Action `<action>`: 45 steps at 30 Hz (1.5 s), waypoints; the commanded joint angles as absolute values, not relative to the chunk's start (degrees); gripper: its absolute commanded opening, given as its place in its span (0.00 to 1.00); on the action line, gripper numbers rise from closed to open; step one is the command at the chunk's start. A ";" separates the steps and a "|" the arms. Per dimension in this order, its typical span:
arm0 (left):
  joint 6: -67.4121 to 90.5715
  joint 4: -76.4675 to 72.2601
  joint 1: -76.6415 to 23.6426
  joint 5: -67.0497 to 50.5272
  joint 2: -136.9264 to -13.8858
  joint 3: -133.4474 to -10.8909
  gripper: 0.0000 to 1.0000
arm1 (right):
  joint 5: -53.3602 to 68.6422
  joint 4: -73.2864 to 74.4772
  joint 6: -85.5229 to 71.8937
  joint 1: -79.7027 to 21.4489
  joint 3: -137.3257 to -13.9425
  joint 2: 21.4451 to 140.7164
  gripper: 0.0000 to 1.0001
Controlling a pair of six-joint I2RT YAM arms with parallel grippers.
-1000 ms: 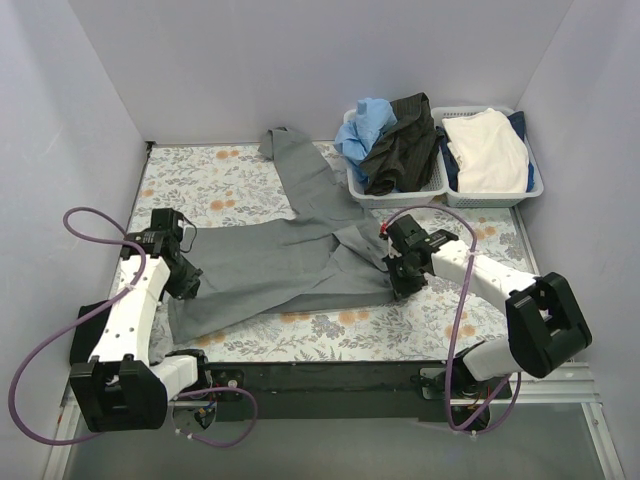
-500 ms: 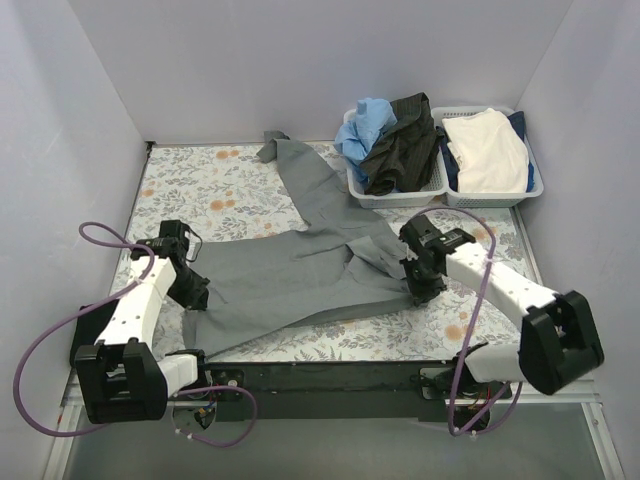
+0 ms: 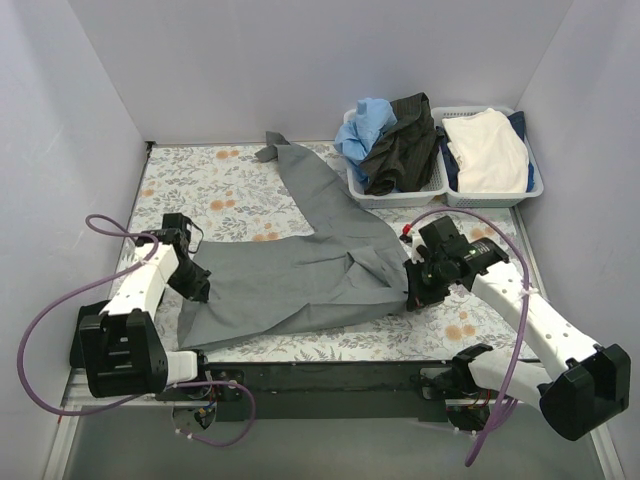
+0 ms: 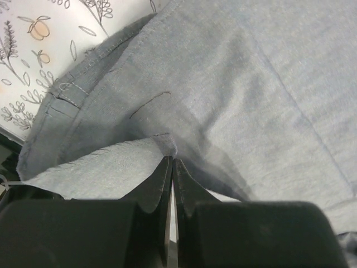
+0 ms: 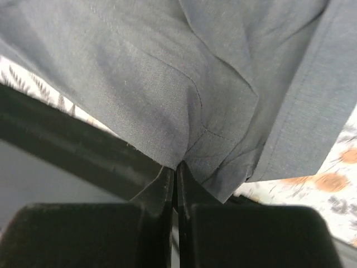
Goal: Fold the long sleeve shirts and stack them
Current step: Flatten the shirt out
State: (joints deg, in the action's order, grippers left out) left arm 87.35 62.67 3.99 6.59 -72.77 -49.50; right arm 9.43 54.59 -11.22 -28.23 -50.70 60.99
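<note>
In the top view, the grey shirt (image 3: 300, 270) is lying spread across the near half of the table (image 3: 200, 195); one sleeve is trailing toward the far edge, passing just beside the white basket (image 3: 398, 196); the black shirt (image 3: 402, 148) is sitting heaped in that basket near the far right corner. The left gripper (image 3: 195, 287) is pinching the grey shirt's left end near the table's left edge; the right gripper (image 3: 414, 293) is pinching its right end; bare floral surface is showing at the far left corner and along the right edge.

In the left wrist view, the left gripper (image 4: 170, 163) is pressing its fingers together on a small fold of the grey shirt (image 4: 234, 84); a stitched hem is curling at the upper left, with printed table beyond it.

In the right wrist view, the right gripper (image 5: 176, 171) is clamping the grey shirt (image 5: 156, 78) at a seam; the table's dark near edge (image 5: 56, 146) is showing just below the cloth's edge; a hemmed border is running down the right side.
</note>
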 commanded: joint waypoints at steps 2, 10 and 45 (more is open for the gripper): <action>86.49 60.03 4.22 6.33 -76.19 -51.94 0.00 | 16.00 68.88 -12.56 -28.04 -52.47 60.39 0.12; 85.43 57.31 4.31 6.86 -81.12 -54.76 0.14 | 8.10 71.90 -15.63 -28.04 -62.30 59.41 0.58; 79.72 39.82 3.69 0.53 -102.02 -62.31 0.61 | 1.15 34.10 -11.25 -30.76 -61.78 95.44 0.01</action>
